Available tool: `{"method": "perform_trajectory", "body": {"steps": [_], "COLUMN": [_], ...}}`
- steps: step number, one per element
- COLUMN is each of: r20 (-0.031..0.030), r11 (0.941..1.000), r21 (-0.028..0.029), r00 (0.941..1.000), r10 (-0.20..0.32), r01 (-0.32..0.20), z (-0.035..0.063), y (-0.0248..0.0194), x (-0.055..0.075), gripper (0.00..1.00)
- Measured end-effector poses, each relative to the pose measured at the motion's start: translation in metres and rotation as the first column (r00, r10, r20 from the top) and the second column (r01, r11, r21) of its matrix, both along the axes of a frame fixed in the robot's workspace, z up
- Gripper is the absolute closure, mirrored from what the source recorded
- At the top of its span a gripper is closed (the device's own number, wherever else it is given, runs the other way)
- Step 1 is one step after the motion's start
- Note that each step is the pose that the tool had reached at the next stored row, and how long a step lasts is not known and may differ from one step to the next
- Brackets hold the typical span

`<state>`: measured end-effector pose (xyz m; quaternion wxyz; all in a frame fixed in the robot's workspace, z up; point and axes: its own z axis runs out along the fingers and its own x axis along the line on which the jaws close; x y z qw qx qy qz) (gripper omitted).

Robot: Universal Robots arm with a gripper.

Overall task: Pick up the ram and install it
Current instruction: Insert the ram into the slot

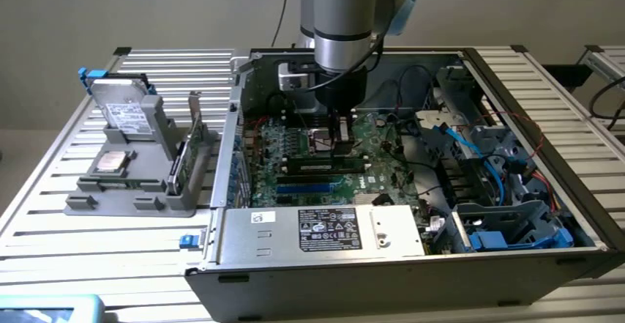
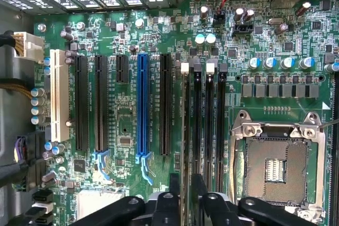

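The claw (image 1: pixel 342 146) hangs low inside the open computer case (image 1: pixel 410 286) on the bench (image 1: pixel 39 228). Its fingers (image 2: pixel 174 190) straddle the ram (image 2: pixel 185 130), which stands edge-up in a slot beside the processor socket (image 2: pixel 275 169). I cannot tell whether they pinch it.

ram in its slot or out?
In: the ram stands on edge in the row of memory slots, beneath the gripper. Fully seated: cannot tell.

Open computer case (image 1: pixel 391 283) sat on the slatted counter (image 1: pixel 146 253), labelled power supply (image 1: pixel 323 229) inside; at the exterior view's left, a grey holder (image 1: pixel 146 195) carried a hard drive (image 1: pixel 122 107) and an expansion card (image 1: pixel 186 154).
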<state>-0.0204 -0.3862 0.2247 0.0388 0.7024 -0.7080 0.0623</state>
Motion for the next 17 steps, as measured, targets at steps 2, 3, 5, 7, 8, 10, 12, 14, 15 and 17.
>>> {"method": "perform_trajectory", "body": {"steps": [2,3,5,7,8,10,12,14,15,17], "r20": [0.0002,0.0003,0.0003,0.0004,0.0004,0.0001,-0.0010,-0.0037,-0.0055,-0.0107], "r11": [1.0000,1.0000,1.0000,1.0000,1.0000,1.0000,1.0000,1.0000,1.0000,1.0000], "r21": [0.0000,0.0000,-0.0002,-0.0002,-0.0002,-0.0002,-0.0001,0.0003,0.0006,0.0012], "r00": [1.0000,1.0000,1.0000,1.0000,1.0000,1.0000,1.0000,1.0000,1.0000,0.9999], "r10": [0.000,0.000,0.000,0.000,0.000,0.000,0.000,0.000,0.000,0.000], "r01": [0.000,0.000,0.000,0.000,0.000,0.000,0.000,0.000,0.000,0.000], "z": [0.0000,0.0000,0.0003,0.0019,0.0032,0.0065,0.0093,0.0118,0.0132,0.0159], "y": [0.0000,0.0000,0.0000,0.0000,0.0000,-0.0005,-0.0014,-0.0022,-0.0027,-0.0036], "x": [0.000,0.000,0.000,0.001,0.001,0.004,0.006,0.009,0.010,0.012], "gripper": [0.73,0.73,0.73,0.73,0.73,0.73,0.73,0.73,0.73,0.73]}}
